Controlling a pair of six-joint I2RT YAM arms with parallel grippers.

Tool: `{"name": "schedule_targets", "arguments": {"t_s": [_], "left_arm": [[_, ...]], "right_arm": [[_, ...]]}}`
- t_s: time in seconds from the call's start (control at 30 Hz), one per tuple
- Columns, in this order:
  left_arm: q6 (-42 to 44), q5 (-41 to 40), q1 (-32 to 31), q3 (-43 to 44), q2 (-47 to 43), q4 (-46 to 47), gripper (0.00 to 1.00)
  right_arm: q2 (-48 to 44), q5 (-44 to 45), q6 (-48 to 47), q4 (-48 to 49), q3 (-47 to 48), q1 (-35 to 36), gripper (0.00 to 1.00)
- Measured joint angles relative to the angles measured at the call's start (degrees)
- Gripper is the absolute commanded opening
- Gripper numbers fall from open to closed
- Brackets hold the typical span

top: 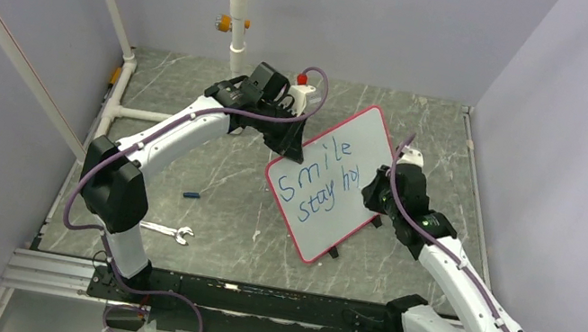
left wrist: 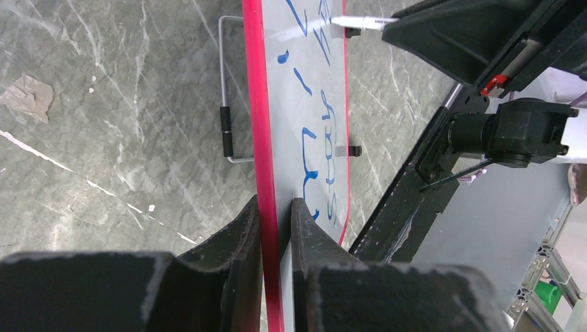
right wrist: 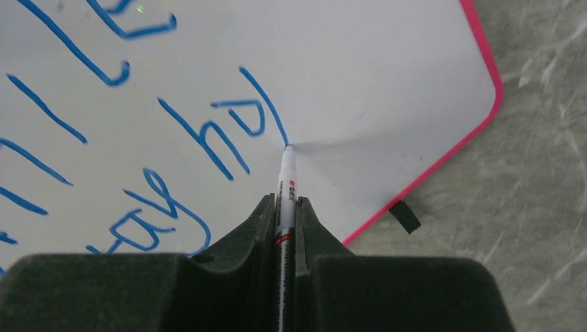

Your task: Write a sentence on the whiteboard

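The right jaws were shut tight on a white marker [right wrist: 286,187]. Its barrel was gripped between them and its tip was pressed to the whiteboard [right wrist: 387,83] at the lower end of a blue stroke. The left jaws were drawn in narrow and clamped on the board's red rim [left wrist: 255,104], one on the written face and one on the back. The sentence [top: 326,181] was set down in thin, uneven blue letters in two lines. "Smile" could be read above and "stay ho" below, with one further stroke at the marker tip. The board was held tilted up from the grey marbled bench [top: 231,191], between the two arms and a little right of the middle. A small black foot [right wrist: 404,216] was seen at its lower edge, and a bent wire stand [left wrist: 225,90] was seen behind it. A wrench [top: 166,231] and a small blue piece [top: 191,195] were left lying on the bench at the near left, well apart from the board.
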Motion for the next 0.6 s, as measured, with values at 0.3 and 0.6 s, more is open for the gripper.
{"name": "schedule_targets", "arguments": {"t_s": [0.3,0.6], "left_arm": [[0.0,0.2,0.0,0.0,0.0,0.1,0.00],[0.0,0.3,-0.1,0.1,0.0,0.1,0.00]], "right_arm": [[-4.7,-0.3,2.2,-6.1,-1.4,0.0,0.00],[-4.5,-0.3,1.7,-6.8,3.6,0.0,0.00]]}}
